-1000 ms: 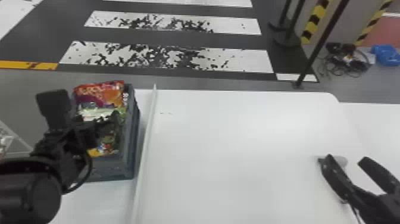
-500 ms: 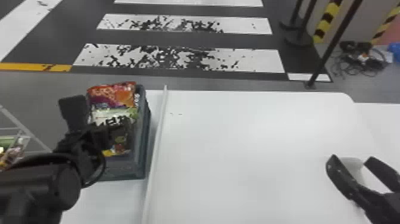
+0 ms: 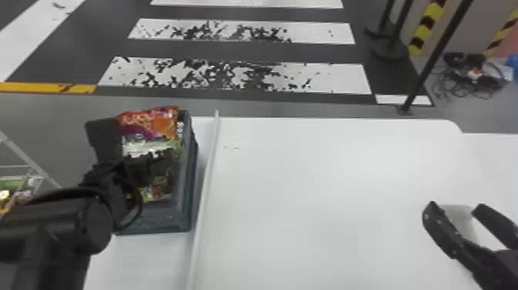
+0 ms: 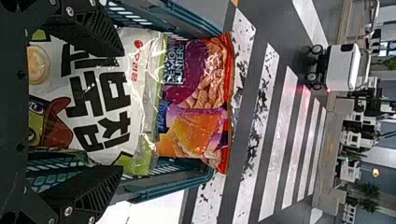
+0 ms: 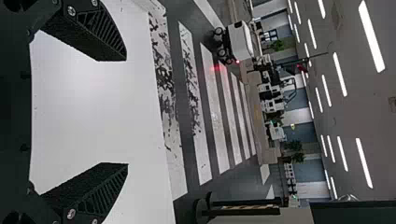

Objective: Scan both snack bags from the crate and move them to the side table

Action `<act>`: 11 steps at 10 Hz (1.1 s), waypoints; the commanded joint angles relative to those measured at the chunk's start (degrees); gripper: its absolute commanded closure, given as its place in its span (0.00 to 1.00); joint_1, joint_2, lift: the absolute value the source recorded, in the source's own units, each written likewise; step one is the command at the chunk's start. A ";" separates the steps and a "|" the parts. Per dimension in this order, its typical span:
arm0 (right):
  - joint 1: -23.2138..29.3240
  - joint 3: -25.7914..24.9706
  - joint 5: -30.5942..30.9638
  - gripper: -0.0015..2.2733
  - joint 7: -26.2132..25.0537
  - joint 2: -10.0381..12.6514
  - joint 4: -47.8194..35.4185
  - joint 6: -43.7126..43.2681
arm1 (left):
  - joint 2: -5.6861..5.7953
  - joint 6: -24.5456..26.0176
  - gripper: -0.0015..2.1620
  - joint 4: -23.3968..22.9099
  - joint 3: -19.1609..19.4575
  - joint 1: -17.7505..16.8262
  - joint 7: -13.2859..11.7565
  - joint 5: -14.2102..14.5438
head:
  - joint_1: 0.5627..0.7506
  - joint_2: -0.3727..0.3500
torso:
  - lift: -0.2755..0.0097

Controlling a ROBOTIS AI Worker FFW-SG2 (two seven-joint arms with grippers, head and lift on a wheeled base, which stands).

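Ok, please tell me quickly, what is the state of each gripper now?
Left gripper: open, not closed on the white snack bag before it.
Right gripper: open and empty, over the white table.

Glossy, crinkled plastic film wraps the snack bags (image 4: 196, 93); the crate (image 3: 187, 173) looks matt plastic.

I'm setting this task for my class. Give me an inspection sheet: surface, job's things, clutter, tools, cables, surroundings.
Surface: white table with a raised strip.
Job's things: red-and-purple bag and white-and-green bag, both in the crate, left of the strip.
Clutter: wire frame with colourful items, left edge.
Tools: left tool open around the white-and-green bag; right tool open over the table's right side.
Cables: tangled heap on the floor, far right.
Surroundings: striped floor markings; wheeled white machine.
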 commanded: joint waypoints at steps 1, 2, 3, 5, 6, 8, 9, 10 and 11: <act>0.02 0.00 0.00 0.06 0.01 0.00 0.00 -0.09 | -0.18 0.38 0.07 0.73 -0.07 -0.37 -0.15 -0.07 | 0.70 0.54 | 0.86; 0.02 0.00 0.00 0.06 0.01 0.00 -0.09 0.08 | -0.27 0.56 0.07 1.26 -0.07 -0.46 -0.15 -0.07 | 0.70 0.54 | 0.86; 0.02 0.09 0.00 0.06 0.01 0.00 -0.09 -0.09 | -0.27 0.56 0.07 1.70 -0.07 -0.37 -0.33 -0.07 | 0.70 0.53 | 0.86; 0.02 0.27 0.00 0.06 0.01 0.00 -0.09 0.08 | -0.35 0.56 0.07 2.76 -0.07 -0.20 -0.50 -0.07 | 0.70 0.53 | 0.86; 0.02 0.27 0.00 0.06 0.01 0.00 -0.17 0.08 | -0.27 0.56 0.07 3.37 0.02 -0.37 -0.94 -0.16 | 0.70 0.53 | 0.86; 0.02 0.36 0.09 0.06 0.01 0.00 -0.17 -0.09 | -0.18 0.73 0.07 4.51 0.64 -1.34 -2.17 -0.25 | 0.70 0.54 | 0.86; 0.11 0.44 0.09 0.06 0.09 0.00 -0.26 0.08 | -0.09 2.84 0.10 5.39 1.60 -2.22 -3.93 0.02 | 0.70 0.54 | 0.86; 0.20 0.44 0.18 0.06 0.09 0.00 -0.26 0.26 | 0.09 3.02 0.12 6.36 2.40 -2.92 -5.25 0.11 | 0.70 0.54 | 0.86; 0.46 0.44 0.26 0.06 0.09 0.00 -0.26 0.26 | 0.17 3.19 0.17 7.77 3.19 -3.63 -6.83 0.46 | 0.70 0.54 | 0.86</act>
